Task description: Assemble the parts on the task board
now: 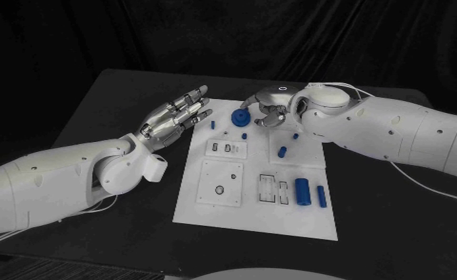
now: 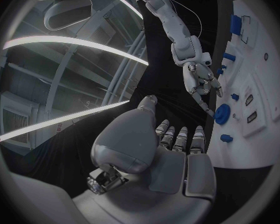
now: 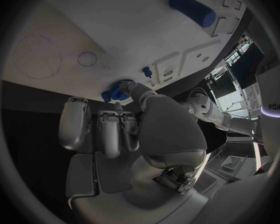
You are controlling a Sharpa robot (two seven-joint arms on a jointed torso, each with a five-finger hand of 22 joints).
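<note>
1. The left hand [image 1: 176,119] is reaching in from the nine o'clock side of the table. Its fingers are lying straight and spread, holding nothing, just beside the far-left edge of the task board [image 1: 214,217].
2. In the left wrist view the left hand [image 2: 171,149] is showing a flat, empty palm, with the task board [image 2: 274,79] lying beyond its fingertips.
3. The task board, a white plate, is sitting in the middle of the black table [image 1: 105,105].
4. A blue gear [image 1: 243,118] is standing at the board's eleven o'clock corner, where the right hand is reaching for it.
5. Small blue pegs [image 1: 245,136] are lying just below the gear, toward the board's centre.
6. A large blue cylinder [image 1: 303,191] and a thinner blue pin [image 1: 322,196] are lying side by side at the board's four o'clock area.
7. The right hand [image 1: 269,109] is coming in from the two o'clock side and curling down over the board's far edge, its fingertips nearing the blue gear.
8. In the right wrist view the right hand [image 3: 124,122] is reaching for the blue gear [image 3: 115,91] with its fingertips.
</note>
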